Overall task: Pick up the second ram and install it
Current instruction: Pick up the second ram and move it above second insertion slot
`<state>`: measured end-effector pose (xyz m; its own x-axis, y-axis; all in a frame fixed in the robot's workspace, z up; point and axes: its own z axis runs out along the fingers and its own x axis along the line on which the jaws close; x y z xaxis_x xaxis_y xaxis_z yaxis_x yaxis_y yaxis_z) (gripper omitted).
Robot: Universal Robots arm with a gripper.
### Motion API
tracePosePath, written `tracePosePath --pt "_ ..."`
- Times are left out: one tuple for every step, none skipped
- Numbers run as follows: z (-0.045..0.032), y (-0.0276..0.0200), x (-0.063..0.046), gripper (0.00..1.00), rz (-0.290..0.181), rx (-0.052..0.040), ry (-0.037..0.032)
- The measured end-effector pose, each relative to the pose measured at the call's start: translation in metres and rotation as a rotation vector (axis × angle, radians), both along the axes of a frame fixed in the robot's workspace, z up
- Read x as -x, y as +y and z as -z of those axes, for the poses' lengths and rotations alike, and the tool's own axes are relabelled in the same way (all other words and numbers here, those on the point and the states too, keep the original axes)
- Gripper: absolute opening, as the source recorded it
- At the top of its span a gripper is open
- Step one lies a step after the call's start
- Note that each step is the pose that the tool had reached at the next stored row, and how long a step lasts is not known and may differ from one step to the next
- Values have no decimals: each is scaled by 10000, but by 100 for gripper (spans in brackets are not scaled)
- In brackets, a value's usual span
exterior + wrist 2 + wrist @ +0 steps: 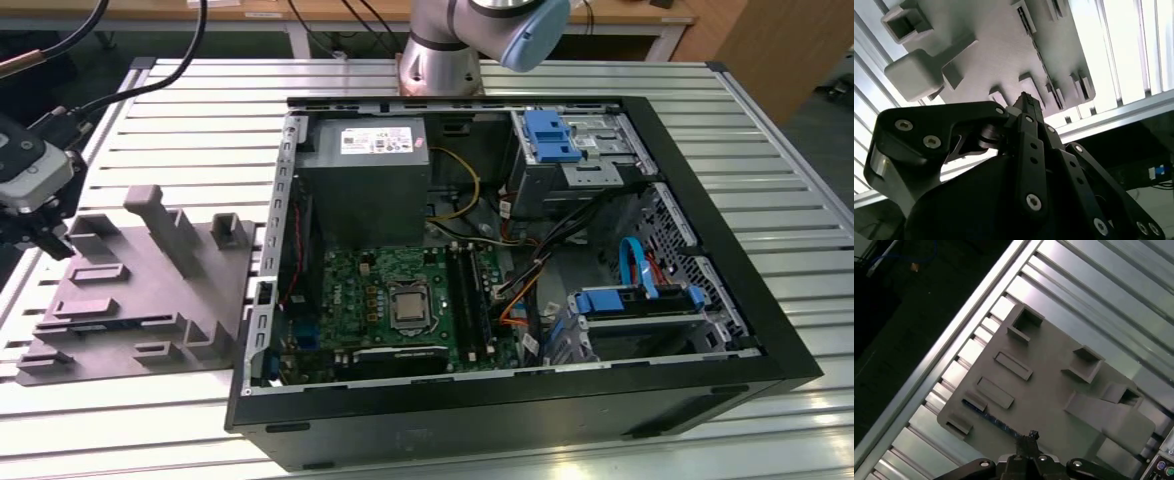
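Observation:
The second ram (990, 418) shows as a thin blue strip standing on edge in a slot of the grey moulded tray (1054, 385), between two small raised blocks. In the exterior view the tray (140, 300) lies on the slatted table at the left, outside the computer case. My gripper (54, 243) hangs above the tray's left edge, clear of it. In both wrist views the fingertips (1032, 436) (1027, 101) meet in a narrow point with nothing between them, so it is shut. That point sits close to one end of the blue strip, above it.
The open computer case (694, 240) lies at the exterior view's right. Inside it are a green circuit board (380, 290) with long black slot strips (467, 290), a grey power box (363, 180), blue drive brackets and loose cables. The table's edge (954, 347) runs beside the tray.

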<state>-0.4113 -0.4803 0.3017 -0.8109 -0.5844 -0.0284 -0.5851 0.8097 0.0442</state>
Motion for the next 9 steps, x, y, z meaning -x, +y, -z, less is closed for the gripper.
tracePosePath --pt "3 0 0 10 -179 1 0" --pt "6 0 0 10 -375 2 1" --pt "9 0 0 10 -555 2 0" --pt "12 0 0 10 -735 3 0" --pt "15 0 0 10 -916 3 0" --pt "18 0 0 10 -1094 4 0" --pt "21 0 0 10 -1281 5 0" --pt "24 0 0 10 -1460 5 0" --pt "27 0 0 10 -1640 6 0"
